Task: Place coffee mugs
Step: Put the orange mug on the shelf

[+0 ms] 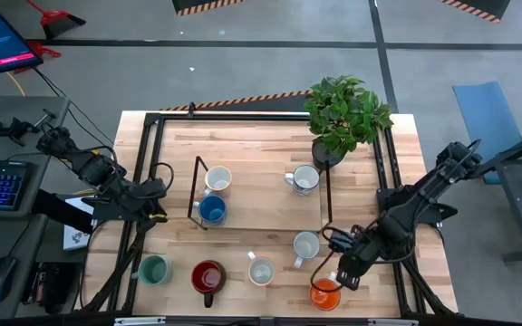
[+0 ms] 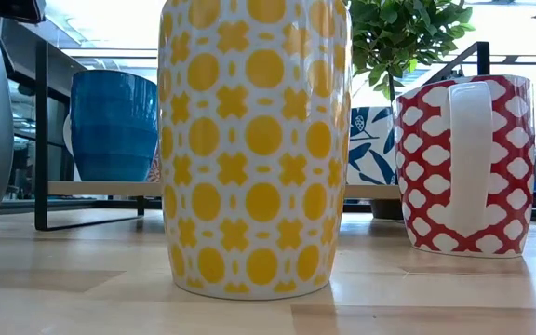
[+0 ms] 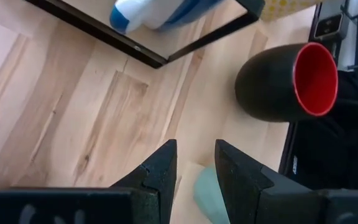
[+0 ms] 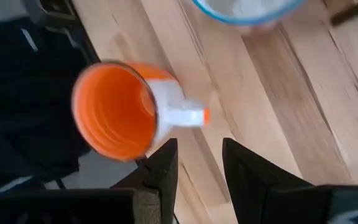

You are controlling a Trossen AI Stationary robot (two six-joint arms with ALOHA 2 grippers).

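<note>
Several coffee mugs stand upright on the wooden table [image 1: 243, 145]. A cream mug [image 1: 217, 179] and a blue mug [image 1: 212, 210] are by a black frame. White mugs [image 1: 304, 179] [image 1: 305, 244] [image 1: 261, 270] stand further right. Along the near edge are a teal mug [image 1: 155, 270], a red mug [image 1: 208, 276] and an orange mug [image 1: 325, 294]. My right gripper [image 4: 197, 158] hovers open just above the orange mug [image 4: 114, 109], beside its white handle [image 4: 180, 115]. My left gripper [image 3: 194, 165] is open above the left edge, with the teal mug's rim [image 3: 205, 193] below it.
A potted plant [image 1: 343, 113] stands at the far right. A black wire frame [image 1: 196, 192] and a second upright bar [image 1: 326, 195] rise from the table. In the low view a yellow patterned mug [image 2: 254, 140] and a red-and-white mug [image 2: 468, 163] stand close to the near edge.
</note>
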